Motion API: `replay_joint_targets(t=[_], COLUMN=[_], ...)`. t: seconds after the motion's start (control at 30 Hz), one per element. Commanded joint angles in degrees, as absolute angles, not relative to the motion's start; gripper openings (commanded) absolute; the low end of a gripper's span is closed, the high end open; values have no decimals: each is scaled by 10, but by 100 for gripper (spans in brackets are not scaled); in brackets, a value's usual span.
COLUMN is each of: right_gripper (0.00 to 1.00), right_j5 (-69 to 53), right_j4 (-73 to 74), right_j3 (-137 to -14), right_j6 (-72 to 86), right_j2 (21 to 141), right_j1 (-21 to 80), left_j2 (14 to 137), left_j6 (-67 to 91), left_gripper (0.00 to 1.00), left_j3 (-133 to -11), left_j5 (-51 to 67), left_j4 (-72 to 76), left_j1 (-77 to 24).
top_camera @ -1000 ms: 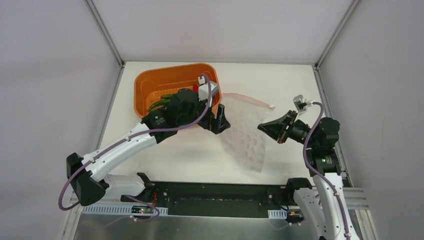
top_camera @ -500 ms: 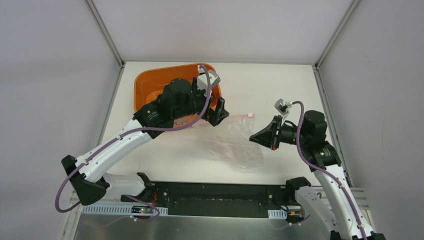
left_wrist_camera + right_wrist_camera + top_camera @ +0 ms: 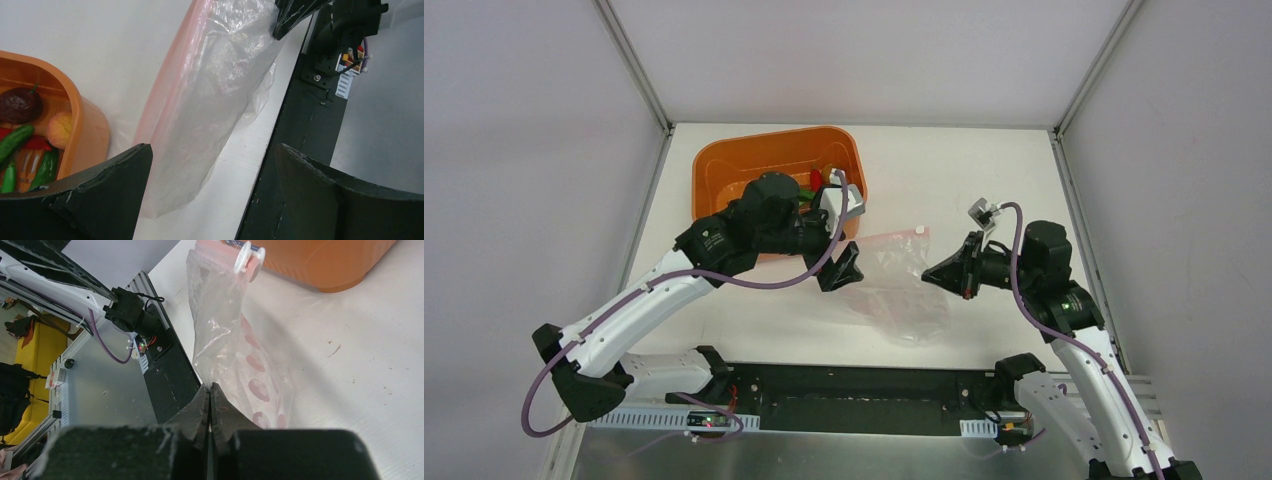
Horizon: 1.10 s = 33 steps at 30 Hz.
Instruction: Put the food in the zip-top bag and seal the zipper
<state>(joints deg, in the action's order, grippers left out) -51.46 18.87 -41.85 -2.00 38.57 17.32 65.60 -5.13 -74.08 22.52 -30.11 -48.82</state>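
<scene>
The right pincer (image 3: 210, 388) is seen clamped on an edge of the bag (image 3: 220, 335), which is draped over the counter (image 3: 984, 180) ahead of it. The left pincer (image 3: 212, 152), spread wide, is held above the bag's opposite end, beside the zipper (image 3: 165, 100). Beyond it, the food (image 3: 22, 142) is seen in the tub (image 3: 724, 170).
</scene>
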Motion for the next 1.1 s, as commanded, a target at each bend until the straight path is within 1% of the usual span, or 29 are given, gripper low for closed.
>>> replay_joint_targets(t=[0.0,0.17,0.37,0.53,0.63,0.77,0.93,1.07], right_gripper=[0,0,0,0,0,0,0,0], right_j5=[-526,-541,-543,-540,-539,-531,-522,-525], right_j4=[164,163,172,173,174,173,178,174], right_j3=[-431,-431,-430,-430,-429,-429,-431,-428], right_j6=[-18,-16,-20,-22,-22,-22,-23,-20], right_j2=[381,382,379,379,380,380,380,378], right_j1=[178,182,190,194,197,199,200,202], left_j2=[649,656,637,608,592,605,655,675], left_j6=[-53,-37,-24,-21,-20,-30,-80,-99], left_gripper=[96,96,94,96,99,99,96,93], left_j3=[-719,-694,-658,-641,-621,-624,-686,-695], left_j5=[229,186,140,105,87,119,227,230], left_j4=[-297,-269,-204,-164,-125,-135,-257,-294], left_j1=[-493,-493,-493,-493,-493,-492,-492,-491])
